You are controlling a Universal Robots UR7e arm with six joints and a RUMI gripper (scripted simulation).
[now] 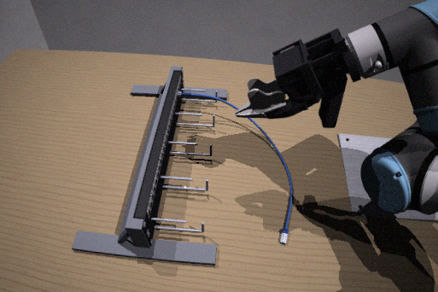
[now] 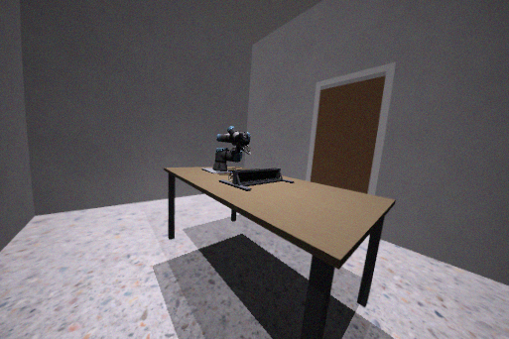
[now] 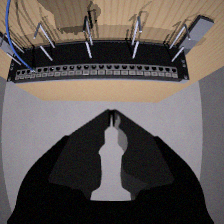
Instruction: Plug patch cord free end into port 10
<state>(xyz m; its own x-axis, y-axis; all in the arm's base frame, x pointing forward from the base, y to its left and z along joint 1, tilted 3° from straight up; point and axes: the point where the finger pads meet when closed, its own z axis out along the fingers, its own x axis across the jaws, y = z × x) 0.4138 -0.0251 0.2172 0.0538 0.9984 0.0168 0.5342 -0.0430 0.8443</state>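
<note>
Wood table [image 1: 62, 179]: gripper [image 1: 242, 112] closed, empty, above cord [image 1: 276, 149]; free plug [image 1: 283, 237] well apart from rack [image 1: 154, 162].

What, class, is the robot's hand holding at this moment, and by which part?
Nothing. The hand is shut with nothing between its fingers, raised above the blue patch cord; the cord's free plug lies on the table.
</note>
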